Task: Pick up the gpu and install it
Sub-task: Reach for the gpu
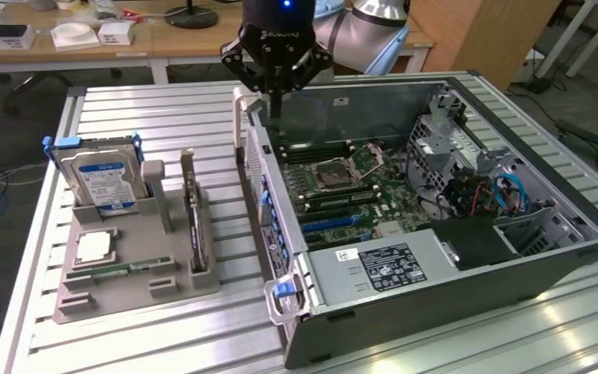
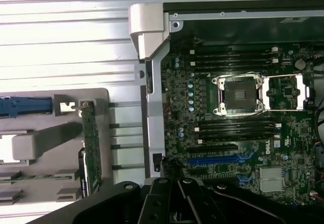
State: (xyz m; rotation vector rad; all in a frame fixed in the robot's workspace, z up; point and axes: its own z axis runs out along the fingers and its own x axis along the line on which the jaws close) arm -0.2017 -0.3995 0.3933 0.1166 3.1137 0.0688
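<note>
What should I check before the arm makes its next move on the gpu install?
1. GPU standing upright in the grey holder: ok.
2. Gripper over the GPU: not ok. It hangs above the rear edge of the computer case, apart from the card.
3. Case side open, motherboard exposed: ok.
4. Blue expansion slot free of any card: ok.
5. Hard drive seated apart from the GPU in the holder: ok.
6. Slot latch ready to take the card: cannot tell.
</note>
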